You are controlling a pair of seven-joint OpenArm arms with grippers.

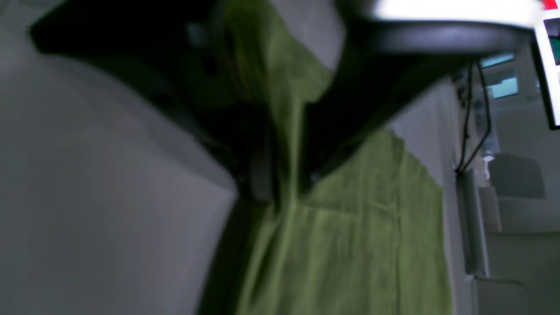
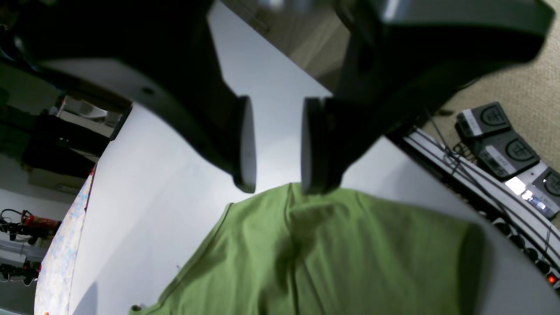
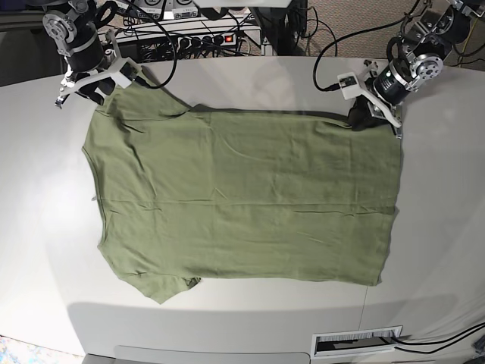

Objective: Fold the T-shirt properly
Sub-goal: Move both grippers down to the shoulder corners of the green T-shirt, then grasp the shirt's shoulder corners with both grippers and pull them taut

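Note:
The olive-green T-shirt (image 3: 242,197) lies spread flat on the grey table (image 3: 45,227), with its sleeves toward the left of the base view. My left gripper (image 3: 369,114) is at the shirt's far right corner. In the left wrist view its dark fingers (image 1: 258,175) are shut on a bunched fold of the T-shirt (image 1: 358,240), at the left gripper (image 1: 282,188). My right gripper (image 3: 91,85) is at the far left sleeve. In the right wrist view the right gripper (image 2: 273,183) stands open just over the edge of the T-shirt (image 2: 328,253), with nothing between its pads.
A power strip with cables (image 3: 204,38) lies behind the table's far edge. Black boxes with round grilles sit on the carpet beside the table. A slotted plate (image 3: 356,341) is set in the table's near edge.

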